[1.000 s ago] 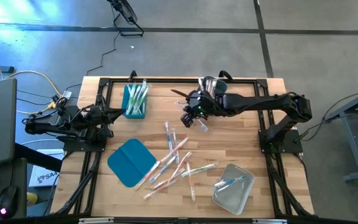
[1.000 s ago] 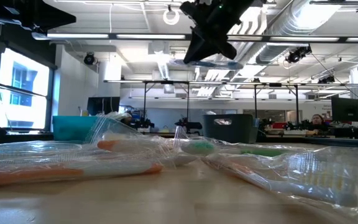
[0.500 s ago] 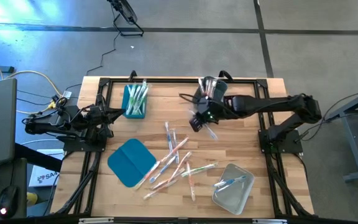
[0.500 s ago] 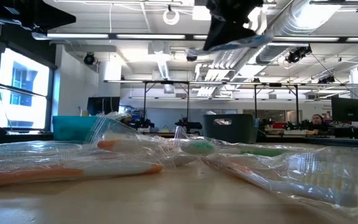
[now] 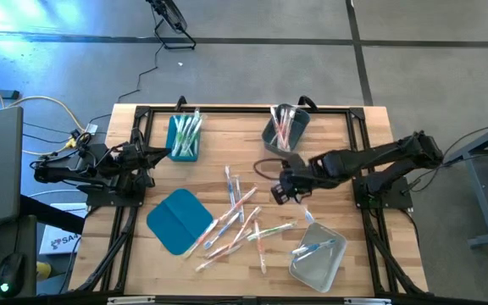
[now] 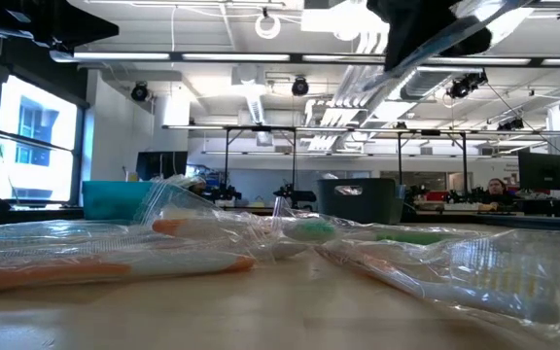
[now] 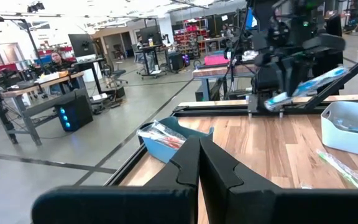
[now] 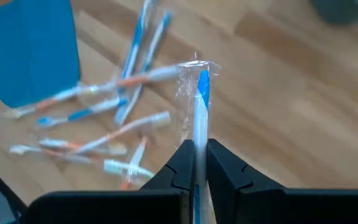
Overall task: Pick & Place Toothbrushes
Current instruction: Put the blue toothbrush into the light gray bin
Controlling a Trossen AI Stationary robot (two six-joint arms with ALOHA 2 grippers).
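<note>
My right gripper (image 5: 280, 193) hangs above the table's middle, between the grey bin (image 5: 285, 127) and the clear bin (image 5: 318, 256), shut on a blue-and-white toothbrush (image 8: 199, 93) in a clear wrapper. Several loose toothbrushes (image 5: 240, 219) lie flat on the wood beside the flat teal lid (image 5: 179, 219). More toothbrushes stand in the teal bin (image 5: 184, 136) and the grey bin, and a blue one lies in the clear bin. My left gripper (image 7: 199, 149) is shut on nothing, parked at the table's left edge (image 5: 142, 158). My right gripper pinches the wrapped toothbrush between its two fingers at a white stretch of its handle (image 8: 196, 138). The fingers slant down from the right. The blue-marked end (image 8: 202, 79) sticks out past the fingertips. The brush (image 7: 309, 83) is lifted clear of the table, tilted.
The dark frame rails (image 5: 244, 108) run along the table's edges. Bare wood (image 5: 329, 199) lies between the grey bin and the clear bin. Beyond the table there are desks and screens, with a person seated far off (image 6: 497, 192).
My right gripper has carried the toothbrush from beside the grey bin toward the table's near edge and a little to the right, closer to the clear bin. Its wrist has rolled and tipped further down. The brush stays clear of the table.
</note>
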